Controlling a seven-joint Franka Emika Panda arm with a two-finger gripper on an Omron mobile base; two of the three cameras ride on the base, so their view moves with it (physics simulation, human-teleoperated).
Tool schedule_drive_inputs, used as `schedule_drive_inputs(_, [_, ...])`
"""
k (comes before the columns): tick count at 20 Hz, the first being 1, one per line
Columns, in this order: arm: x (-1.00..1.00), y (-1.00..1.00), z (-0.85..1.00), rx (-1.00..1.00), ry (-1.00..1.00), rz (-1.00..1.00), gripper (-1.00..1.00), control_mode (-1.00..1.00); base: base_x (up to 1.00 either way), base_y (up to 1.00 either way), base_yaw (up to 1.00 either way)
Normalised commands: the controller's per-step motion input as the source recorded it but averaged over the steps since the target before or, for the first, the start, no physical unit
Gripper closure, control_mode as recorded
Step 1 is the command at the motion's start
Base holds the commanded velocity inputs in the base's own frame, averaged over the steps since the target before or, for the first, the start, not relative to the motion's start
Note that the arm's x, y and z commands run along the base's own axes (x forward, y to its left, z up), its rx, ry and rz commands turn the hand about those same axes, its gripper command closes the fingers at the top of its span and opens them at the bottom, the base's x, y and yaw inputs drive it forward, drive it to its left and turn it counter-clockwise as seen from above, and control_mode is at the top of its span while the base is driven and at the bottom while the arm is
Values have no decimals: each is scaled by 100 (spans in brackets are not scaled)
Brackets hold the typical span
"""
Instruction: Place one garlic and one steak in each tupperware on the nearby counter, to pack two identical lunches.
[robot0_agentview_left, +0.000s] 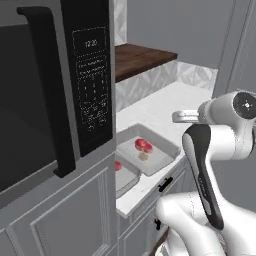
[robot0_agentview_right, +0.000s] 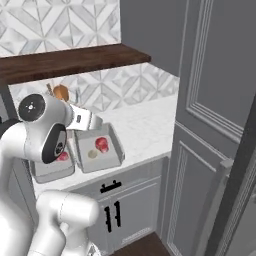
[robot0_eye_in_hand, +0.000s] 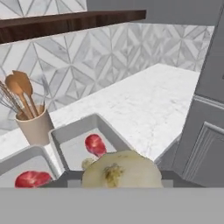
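Holding 1 garlic (robot0_eye_in_hand: 118, 170), 2 steaks (robot0_eye_in_hand: 95, 145) in 2 tupperware (robot0_eye_in_hand: 72, 131)

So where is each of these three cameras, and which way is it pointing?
Left base view: behind the arm's left, past a microwave to two tupperware on the counter; the white arm shows at right.
Right base view: behind its right, facing the same trays, arm at left.
Hand view: on the hand, looking along the gripper, shut on a garlic, over the trays.
All share the steak tray.
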Motion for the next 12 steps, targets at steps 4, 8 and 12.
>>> schedule_drive_inputs(4, [0, 0, 0, 0, 0, 0, 100, 100, 69, 0, 43])
schedule_drive_inputs(8, [0, 0, 0, 0, 0, 0, 100, 100, 34, -2, 60])
schedule_drive_inputs(12, [0, 0, 0, 0, 0, 0, 100, 100, 39, -1, 67])
